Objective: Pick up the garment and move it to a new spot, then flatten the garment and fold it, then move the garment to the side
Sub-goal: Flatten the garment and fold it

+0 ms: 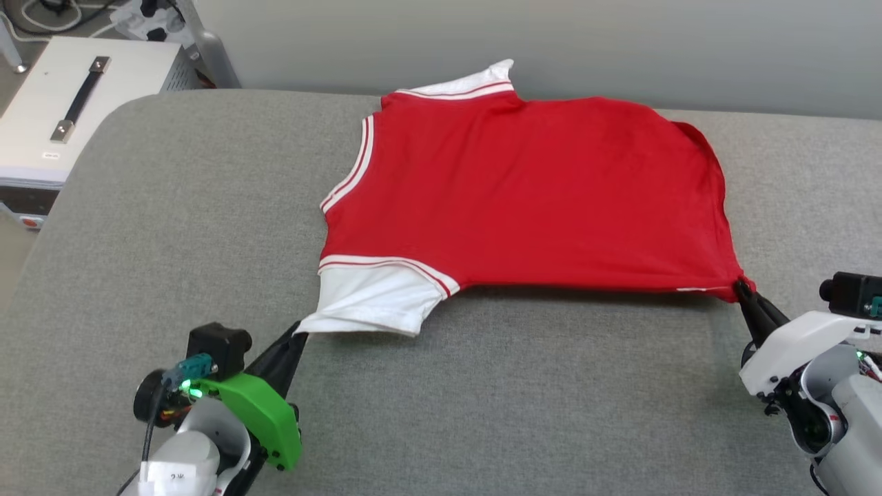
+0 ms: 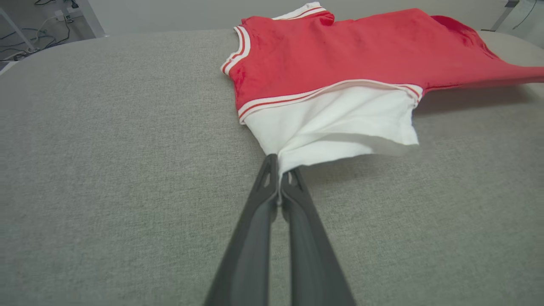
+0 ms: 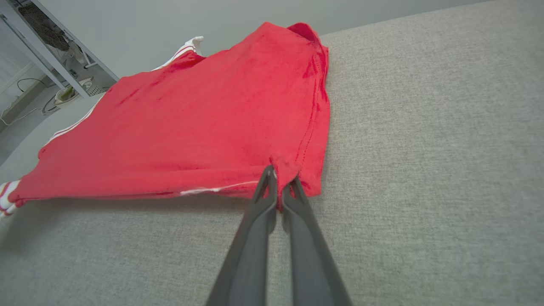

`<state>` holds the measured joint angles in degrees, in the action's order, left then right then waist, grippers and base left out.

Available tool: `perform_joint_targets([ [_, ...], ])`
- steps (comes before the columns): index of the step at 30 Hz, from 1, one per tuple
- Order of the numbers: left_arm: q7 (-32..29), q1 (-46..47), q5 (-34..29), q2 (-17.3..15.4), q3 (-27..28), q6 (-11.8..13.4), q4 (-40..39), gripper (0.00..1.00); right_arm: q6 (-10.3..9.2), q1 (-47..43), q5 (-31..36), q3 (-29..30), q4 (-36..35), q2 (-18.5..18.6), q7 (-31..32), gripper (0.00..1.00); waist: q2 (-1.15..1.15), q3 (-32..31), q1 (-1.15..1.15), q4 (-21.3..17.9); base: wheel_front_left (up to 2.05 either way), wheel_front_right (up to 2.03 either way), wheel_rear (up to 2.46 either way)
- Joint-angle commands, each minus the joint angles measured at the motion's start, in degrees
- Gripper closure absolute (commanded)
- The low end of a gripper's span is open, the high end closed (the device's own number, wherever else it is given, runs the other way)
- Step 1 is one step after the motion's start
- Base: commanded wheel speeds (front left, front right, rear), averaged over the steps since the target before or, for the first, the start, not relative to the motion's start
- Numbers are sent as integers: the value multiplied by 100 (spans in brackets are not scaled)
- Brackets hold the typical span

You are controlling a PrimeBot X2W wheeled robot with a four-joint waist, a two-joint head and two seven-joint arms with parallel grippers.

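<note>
A: Status of the left gripper (image 1: pixel 301 335)?
B: Pinched tight on the near white sleeve's edge.
A: And the right gripper (image 1: pixel 741 286)?
B: Also clamped, on the red hem corner, near right.
A: Count?
B: Two grippers, one garment (image 1: pixel 524 193), spread on the grey padded surface (image 1: pixel 172 227), near edge lifted.

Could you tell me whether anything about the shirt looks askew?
The garment isn't flat. Its near edge is lifted off the grey surface between the left gripper, pinching the white sleeve, and the right gripper, pinching a hem corner. The far hem corner is curled over.
</note>
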<state>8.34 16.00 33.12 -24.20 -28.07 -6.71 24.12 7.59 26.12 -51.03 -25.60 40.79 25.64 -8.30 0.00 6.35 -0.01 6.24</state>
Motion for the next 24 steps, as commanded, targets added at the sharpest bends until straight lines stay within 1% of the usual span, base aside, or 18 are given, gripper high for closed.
perform_joint_targets([
  [1, -66, -220, 64, -95, -5, 52, -111, 100, -10, -162, -60, -35, -100, 26, 1, 100, 0, -239, 1, 8, 0, 0, 0],
  [10, -477, -1198, 187, -504, -121, 214, -926, 100, -10, -918, -435, -120, -664, 165, -18, 100, 0, -733, 1, 11, 0, 0, 0],
  [13, -588, -1471, 237, -612, -151, 271, -1193, 100, -10, -1271, -571, -116, -792, 229, 94, 100, 0, -901, 1, 22, 0, 0, 0],
  [19, -900, -2008, 402, -835, -269, 276, -1693, 100, -10, -2008, -788, -106, -1172, 390, 380, 100, 0, -1212, 1, 15, 0, 0, 0],
  [24, -1162, -2470, 597, -1069, -335, 269, -2195, 100, -10, -2588, -795, -113, -1590, 571, 729, 100, 0, -1360, 1, -10, 0, 0, 0],
])
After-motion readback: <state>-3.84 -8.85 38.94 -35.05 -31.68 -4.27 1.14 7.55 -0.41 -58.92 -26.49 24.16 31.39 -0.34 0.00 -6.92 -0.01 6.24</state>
